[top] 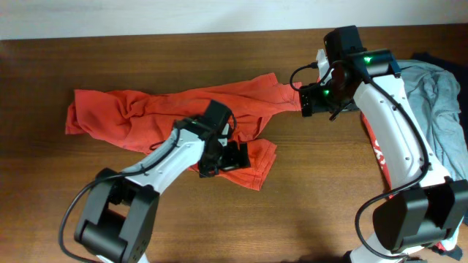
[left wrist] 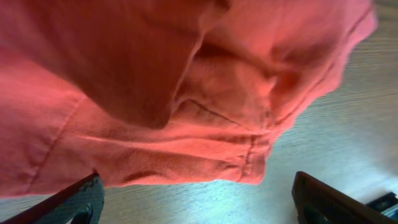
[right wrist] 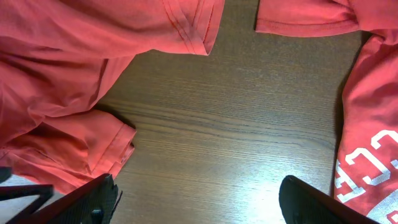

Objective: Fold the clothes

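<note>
One red garment [top: 146, 109]: lies rumpled on the table [top: 329, 212], running from the left of the overhead frame up towards upper centre, with a doubled flap reaching down to lower centre.
Hem and seams: fill most of the left wrist view [left wrist: 155, 93], with a stitched edge just above the bare wood.
Left gripper [top: 223, 157]: sits over the lower flap at the centre of the overhead frame. Jaws spread wide, fingers [left wrist: 74, 198] at the two bottom corners of the wrist view, cloth above them and nothing clamped.
Right gripper [top: 313, 102]: hovers at the garment's right tip, right of upper centre. Jaws spread wide, only bare wood between them in the wrist view.
Sleeve cuff [right wrist: 112, 143]: lies flat on the wood at the left of the right wrist view.
Lettered red garment [right wrist: 367, 124]: lies along the right edge of the right wrist view and bears white letters.
Grey garment [top: 439, 88]: heaped at the upper right edge of the overhead frame, beside the right arm.
</note>
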Controlling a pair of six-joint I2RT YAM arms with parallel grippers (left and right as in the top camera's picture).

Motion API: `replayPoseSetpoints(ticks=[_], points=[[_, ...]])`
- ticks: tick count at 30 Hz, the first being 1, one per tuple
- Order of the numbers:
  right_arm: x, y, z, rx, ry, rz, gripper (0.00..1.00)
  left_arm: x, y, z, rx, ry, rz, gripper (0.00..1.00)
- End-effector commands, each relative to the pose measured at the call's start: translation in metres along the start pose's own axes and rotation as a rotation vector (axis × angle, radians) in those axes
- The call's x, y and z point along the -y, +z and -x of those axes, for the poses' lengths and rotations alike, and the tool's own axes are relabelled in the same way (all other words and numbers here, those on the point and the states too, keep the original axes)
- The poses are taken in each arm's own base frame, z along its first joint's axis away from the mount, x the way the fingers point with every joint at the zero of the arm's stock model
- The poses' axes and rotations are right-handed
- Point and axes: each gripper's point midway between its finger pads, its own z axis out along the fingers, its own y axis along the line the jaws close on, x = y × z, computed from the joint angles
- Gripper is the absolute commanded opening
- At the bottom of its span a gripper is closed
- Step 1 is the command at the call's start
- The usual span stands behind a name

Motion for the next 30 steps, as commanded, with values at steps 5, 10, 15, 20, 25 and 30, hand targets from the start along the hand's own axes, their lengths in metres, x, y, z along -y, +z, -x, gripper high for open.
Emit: replayPoseSetpoints(ticks=[5, 10, 15, 20, 25, 30], points=[[0.006, -0.015, 0.003, 0.034, 0.01, -0.017, 0.89, -0.018, 0.008, -0.009, -0.014, -0.11, 0.101, 0.94], [0.006, -0.015, 0.001, 0.025, 0.011, -0.017, 0.89, -0.025, 0.009, -0.007, 0.009, -0.147, 0.139, 0.95], [0.006, -0.015, -0.001, 0.018, 0.011, -0.017, 0.89, -0.024, 0.017, -0.007, 0.019, -0.134, 0.136, 0.92], [0.006, -0.015, -0.003, 0.01, 0.011, -0.018, 0.89, -0.026, 0.03, -0.009, 0.005, -0.13, 0.147, 0.75], [0.006, -0.015, -0.003, 0.009, 0.011, -0.018, 0.89, -0.03, 0.029, 0.001, 0.056, -0.122, 0.176, 0.08], [0.007, -0.015, -0.004, 0.007, 0.011, -0.018, 0.89, -0.044, 0.019, -0.002, 0.052, -0.107, 0.25, 0.01]])
